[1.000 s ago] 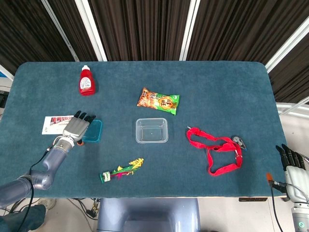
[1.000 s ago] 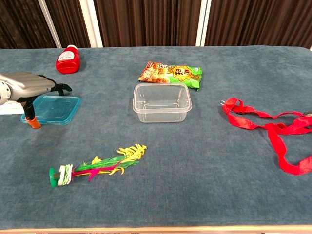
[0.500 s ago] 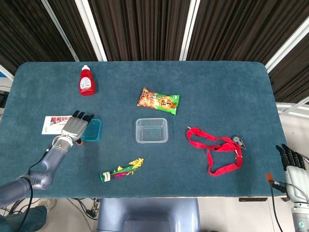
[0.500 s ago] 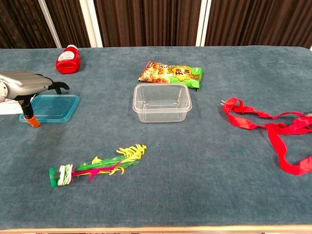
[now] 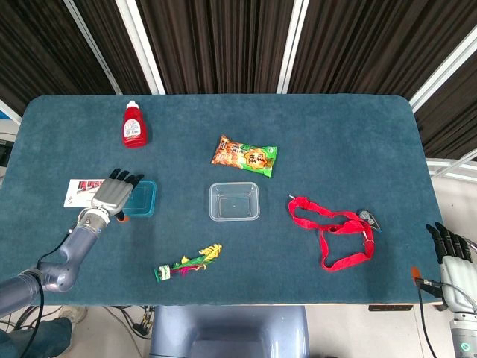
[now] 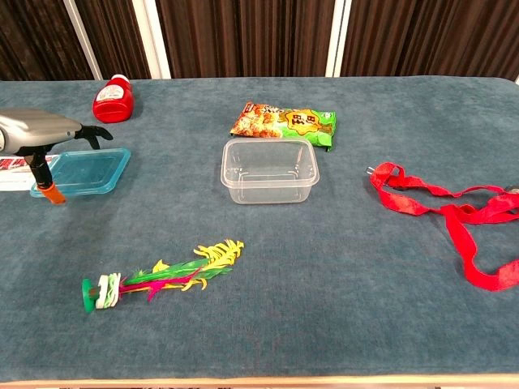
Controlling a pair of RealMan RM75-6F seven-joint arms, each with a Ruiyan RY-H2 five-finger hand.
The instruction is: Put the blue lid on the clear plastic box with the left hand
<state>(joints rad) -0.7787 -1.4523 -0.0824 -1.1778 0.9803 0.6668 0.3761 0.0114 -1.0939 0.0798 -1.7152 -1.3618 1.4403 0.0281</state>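
The blue lid (image 5: 143, 199) (image 6: 87, 170) lies at the left of the table, slightly tilted. My left hand (image 5: 112, 195) (image 6: 39, 130) covers its left edge, fingers spread over the top and the orange-tipped thumb down at its front edge, holding it. The clear plastic box (image 5: 234, 201) (image 6: 269, 170) stands open and empty at the table's middle, well to the right of the lid. My right hand (image 5: 449, 248) hangs off the table's near right corner with straight fingers, holding nothing; only the head view shows it.
A red sauce bottle (image 5: 133, 124) (image 6: 113, 99) lies at the back left. A snack bag (image 5: 244, 155) (image 6: 284, 123) lies just behind the box. A red strap (image 5: 332, 231) (image 6: 446, 211) lies to the right, a feather toy (image 5: 188, 262) (image 6: 158, 279) in front, a printed card (image 5: 80, 190) under the left hand.
My left hand has risen a little, and the blue lid has moved with it. The box and right hand have not moved.
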